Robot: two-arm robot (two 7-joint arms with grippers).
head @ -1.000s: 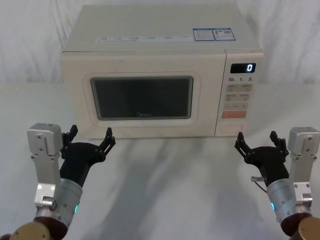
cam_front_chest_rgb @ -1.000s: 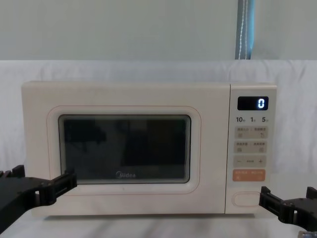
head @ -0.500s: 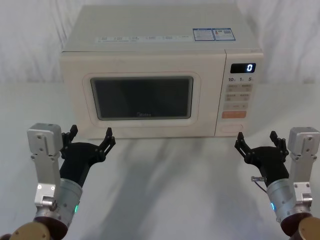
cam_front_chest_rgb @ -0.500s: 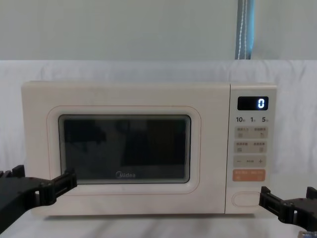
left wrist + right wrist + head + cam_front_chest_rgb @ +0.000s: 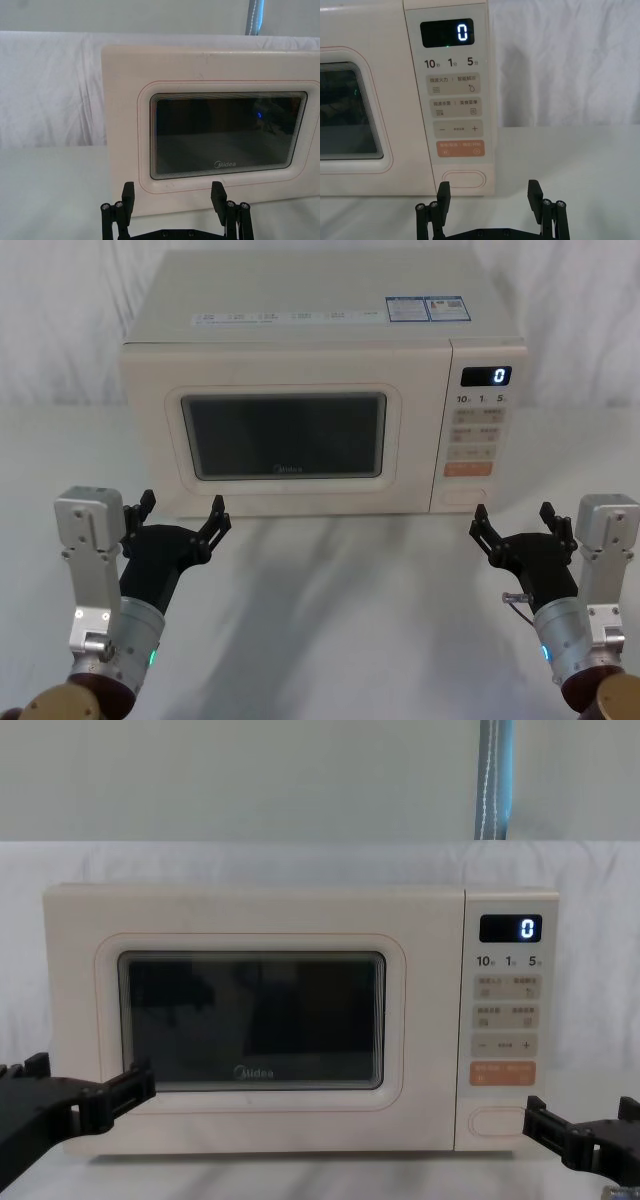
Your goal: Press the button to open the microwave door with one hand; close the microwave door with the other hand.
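Head view, lower left of frame: left black pronged gripper on its silver cylindrical wrist, prongs spread apart, nothing between them. It hovers over the white cloth-covered table, just in front of the lower left corner of the cream microwave oven, not touching it. In the left wrist view the same prongs stand wide below the door frame.

Centre of frame: the large cream microwave door with its dark rounded-rectangle glass window and small "Midea" logo. Door sits flush with the oven front, closed. In the chest view it takes up the middle and left of the oven face.

Right of the door: narrow cream control panel with a dark digital display reading "0", small beige printed keys, and an orange rectangular key beneath them. Below the orange key, at the panel's bottom, the wide blank cream pill-shaped button. Clearer in the right wrist view, lower centre, untouched.

Lower right of head view: right black pronged gripper, prongs also spread, holding nothing. It hangs near the oven's lower right corner, just right of and in front of the button, apart from it.
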